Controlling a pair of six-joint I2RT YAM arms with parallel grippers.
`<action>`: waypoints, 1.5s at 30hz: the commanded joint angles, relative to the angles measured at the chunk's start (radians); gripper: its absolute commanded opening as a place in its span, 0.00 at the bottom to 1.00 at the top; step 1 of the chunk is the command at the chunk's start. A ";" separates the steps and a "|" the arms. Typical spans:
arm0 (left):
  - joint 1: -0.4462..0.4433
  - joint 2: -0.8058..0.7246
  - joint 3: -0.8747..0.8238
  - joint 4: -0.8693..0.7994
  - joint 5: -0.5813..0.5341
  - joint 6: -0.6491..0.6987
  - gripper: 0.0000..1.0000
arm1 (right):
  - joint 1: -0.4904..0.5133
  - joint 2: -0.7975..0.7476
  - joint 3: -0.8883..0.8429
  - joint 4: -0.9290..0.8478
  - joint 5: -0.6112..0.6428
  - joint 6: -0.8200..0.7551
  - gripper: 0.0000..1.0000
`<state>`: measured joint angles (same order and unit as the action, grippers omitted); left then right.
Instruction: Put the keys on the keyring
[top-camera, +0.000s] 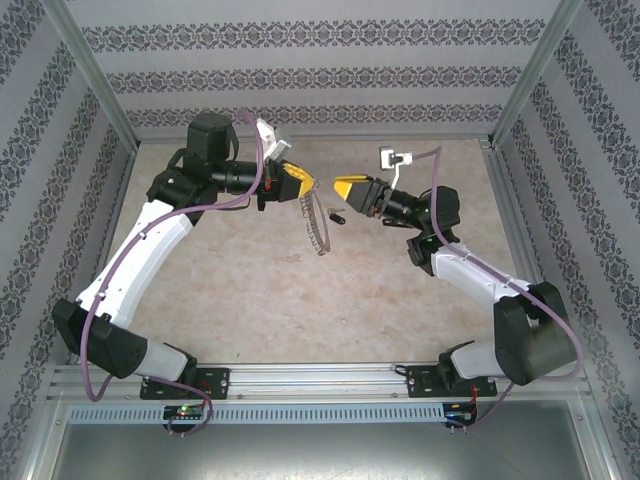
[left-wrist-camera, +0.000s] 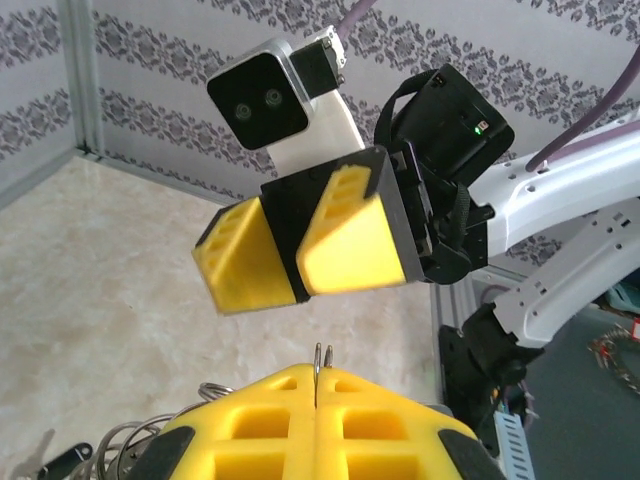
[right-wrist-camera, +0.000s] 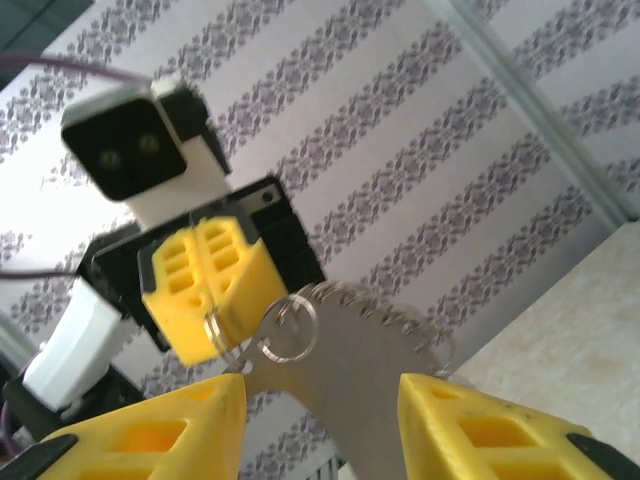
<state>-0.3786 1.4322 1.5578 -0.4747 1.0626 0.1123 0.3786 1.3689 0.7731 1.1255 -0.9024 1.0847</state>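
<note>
The left claw is pressed tight together. It pinches a thin bit of wire at the top of the keyring. The keyring hangs down from it, up off the table. In the left wrist view, two little wire ends poke up from between the shut yellow tips.

The keyring is a big, thin, silvery loop with lots of small metal bits along its rim. A small round ring sits at the top of the keyring, right by the left claw's tips.

The right claw is spread open and holds nothing. The gap between its two yellow fingers is wider than the small round ring. It points at the top of the keyring from the side across from the left claw. Seen from above, it is near the keyring, with a small gap between them. In the right wrist view, the keyring shows between the open fingers, and they do not pinch it.

The keys are a tiny dark piece. Seen from above, they lie on the table just beside the keyring, on the right claw's side. Neither claw touches them.
</note>
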 joint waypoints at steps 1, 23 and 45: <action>-0.011 -0.002 0.010 -0.006 0.076 0.025 0.00 | 0.029 -0.045 -0.012 0.048 -0.028 -0.069 0.44; -0.028 0.000 -0.046 0.135 0.096 -0.076 0.00 | 0.095 0.004 0.032 0.082 0.059 -0.087 0.32; -0.028 0.009 -0.061 0.165 0.082 -0.086 0.00 | -0.006 -0.116 -0.078 0.049 0.122 -0.079 0.37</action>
<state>-0.3992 1.4384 1.4960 -0.3660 1.1248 0.0326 0.3531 1.2728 0.6651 1.1404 -0.7746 1.0168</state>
